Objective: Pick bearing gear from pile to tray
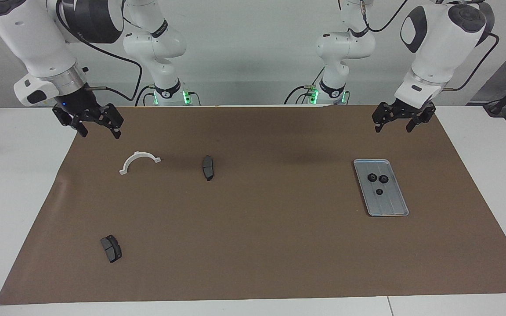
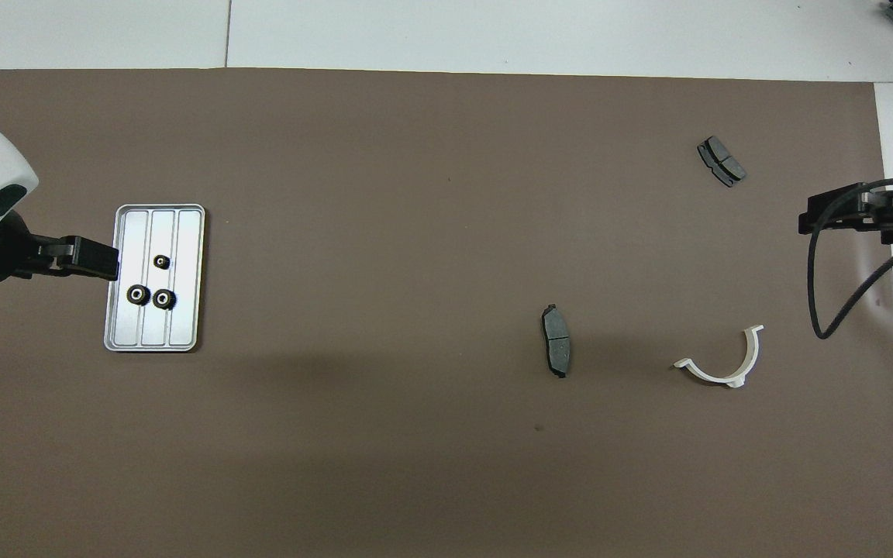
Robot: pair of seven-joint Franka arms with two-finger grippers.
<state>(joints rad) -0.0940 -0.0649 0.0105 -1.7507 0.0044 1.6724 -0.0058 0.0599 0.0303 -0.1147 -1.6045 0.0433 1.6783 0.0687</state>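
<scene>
The silver-grey ridged tray [image 1: 389,207] [image 2: 183,325] lies on the brown mat toward the left arm's end. Three small black bearing gears rest in it: two side by side [image 1: 372,177] [image 1: 384,178] and a smaller one [image 1: 379,192], seen from overhead as a pair [image 2: 138,294] [image 2: 163,298] and a single [image 2: 161,262]. My left gripper [image 1: 394,127] [image 2: 94,260] hangs open and empty, raised over the mat beside the tray. My right gripper [image 1: 100,132] [image 2: 811,219] waits open and empty over the mat's edge at the right arm's end. The pile is out of view.
A white half-ring [image 1: 139,160] [image 2: 722,364] and a dark brake pad [image 1: 208,167] [image 2: 556,350] lie on the mat toward the right arm's end. Another brake pad [image 1: 111,248] [image 2: 721,160] lies farther from the robots. White table borders the mat [image 1: 253,245].
</scene>
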